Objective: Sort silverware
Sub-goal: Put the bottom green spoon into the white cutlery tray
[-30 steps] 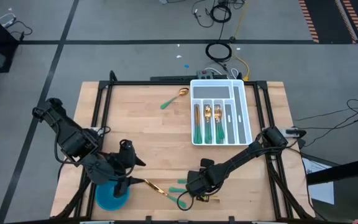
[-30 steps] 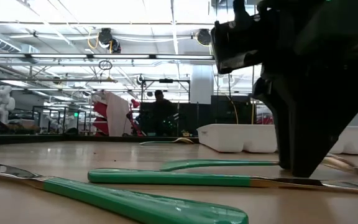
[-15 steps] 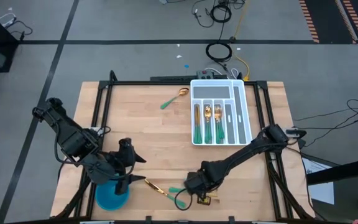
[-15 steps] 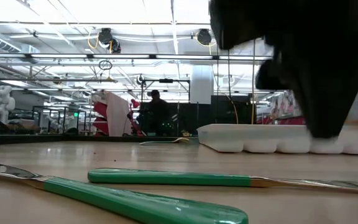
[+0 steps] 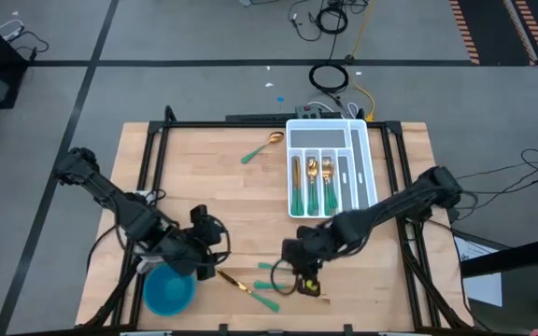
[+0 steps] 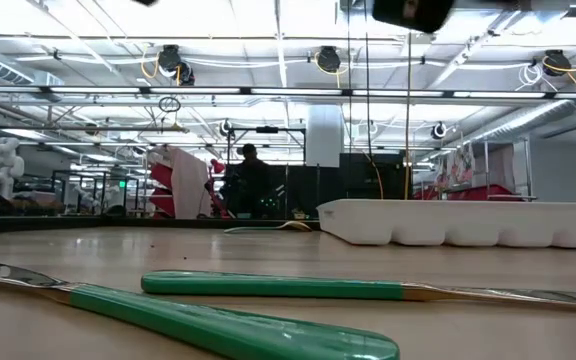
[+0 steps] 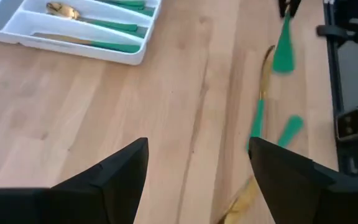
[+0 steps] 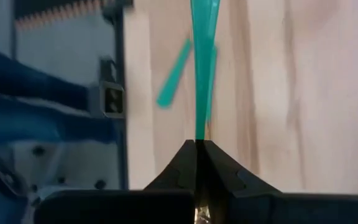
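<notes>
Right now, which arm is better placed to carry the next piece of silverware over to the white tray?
The right. Its gripper is shut on a teal-handled piece and lifted, on the white tray side. The left gripper is open and empty near the blue bowl.

left arm (image 5: 110, 196): dark, jointed, black cables | right arm (image 5: 390, 205): dark, slim | tool fingers (image 7: 114, 171): black, wedge-shaped

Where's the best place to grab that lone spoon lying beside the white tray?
Take the spoon by the middle of its teal handle, coming straight down, with the tool closing across its width. It lies flat and slanted on bare wood, gold bowl nearest the tray; the handle is clear on both sides.
</notes>
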Motion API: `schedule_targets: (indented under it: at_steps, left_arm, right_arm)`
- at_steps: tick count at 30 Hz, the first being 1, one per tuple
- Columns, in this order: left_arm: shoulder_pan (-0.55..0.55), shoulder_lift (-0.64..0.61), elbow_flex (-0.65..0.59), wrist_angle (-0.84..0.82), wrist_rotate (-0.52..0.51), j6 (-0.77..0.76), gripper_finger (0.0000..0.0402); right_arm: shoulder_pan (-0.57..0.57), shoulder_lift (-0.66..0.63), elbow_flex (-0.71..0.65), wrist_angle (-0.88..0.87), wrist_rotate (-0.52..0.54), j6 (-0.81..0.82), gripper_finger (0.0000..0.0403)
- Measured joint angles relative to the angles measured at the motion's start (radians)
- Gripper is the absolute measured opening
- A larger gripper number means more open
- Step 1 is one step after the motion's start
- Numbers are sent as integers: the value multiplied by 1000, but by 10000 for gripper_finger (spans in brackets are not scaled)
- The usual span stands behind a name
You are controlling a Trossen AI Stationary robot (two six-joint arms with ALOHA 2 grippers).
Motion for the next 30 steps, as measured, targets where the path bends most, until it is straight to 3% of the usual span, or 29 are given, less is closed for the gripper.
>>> schedule_targets:
  at_steps: [9, 21, 25, 30]
  left_arm:
    - [48, 0, -67, 391, -33, 169, 283]
    - [49, 0, -67, 700, -99, 602, 283]
    - [48, -1, -67, 732, -99, 769, 283]
    - [48, 0, -67, 649, -98, 903, 283]
  right_arm:
    - [-69, -81, 0, 138, -11, -101, 0]
    - [-72, -162, 0, 140, -65, -145, 0]
    - [-73, -181, 0, 156, -88, -153, 0]
    - [-66, -213, 0, 241, -139, -154, 0]
